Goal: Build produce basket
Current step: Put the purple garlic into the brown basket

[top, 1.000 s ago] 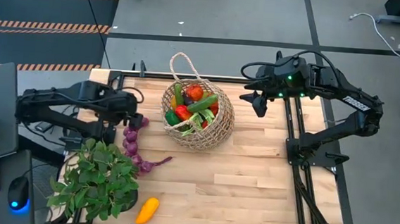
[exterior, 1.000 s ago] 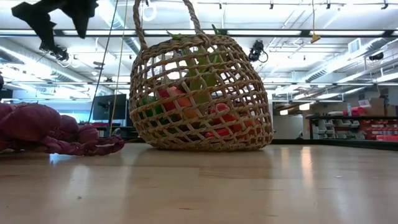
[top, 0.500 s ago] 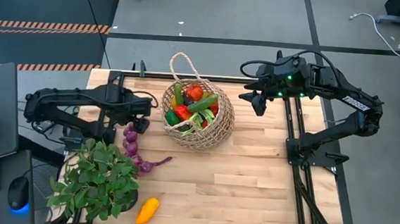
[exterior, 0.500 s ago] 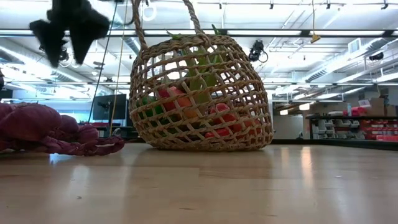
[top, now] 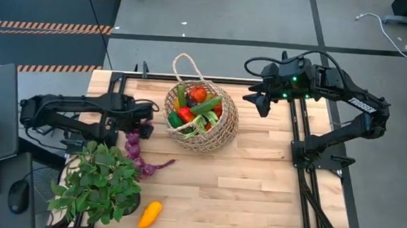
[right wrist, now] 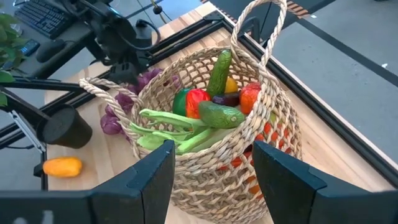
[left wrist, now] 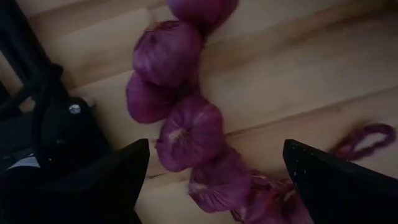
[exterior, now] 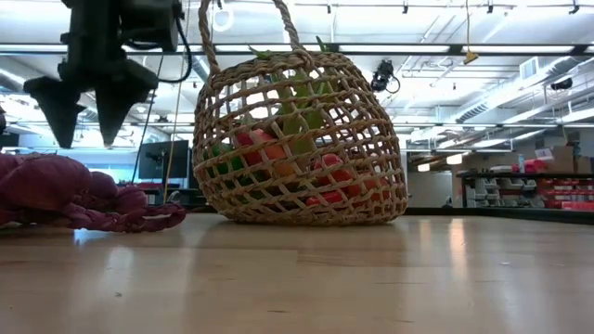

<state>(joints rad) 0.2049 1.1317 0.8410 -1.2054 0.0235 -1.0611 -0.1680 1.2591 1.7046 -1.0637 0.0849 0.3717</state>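
The tan open-weave basket [top: 202, 119] stands on the table's far middle, holding produce [right wrist: 208, 102]: cucumbers, red and green pieces, a leek. A purple string of bulbs [top: 137, 151] lies on the table left of the basket, its thin tail toward the middle. My left gripper [exterior: 89, 104] hangs open just above the string's far bulbs [left wrist: 186, 127], fingers pointing down, a finger on each side of them and touching nothing. My right gripper [top: 259, 103] is held high to the right of the basket, open and empty. A yellow squash [top: 150, 213] lies near the front edge.
A leafy potted plant [top: 98, 182] stands at the near left corner, close to the string. The basket's loop handle [exterior: 246, 19] stands up over its rim. Bare wood [top: 256, 189] spreads across the near right of the table.
My left gripper has come down from high over the table's left side toward the purple string and shifted slightly toward the basket, its fingers still pointing down and apart. The string, the basket and my right gripper have kept their places.
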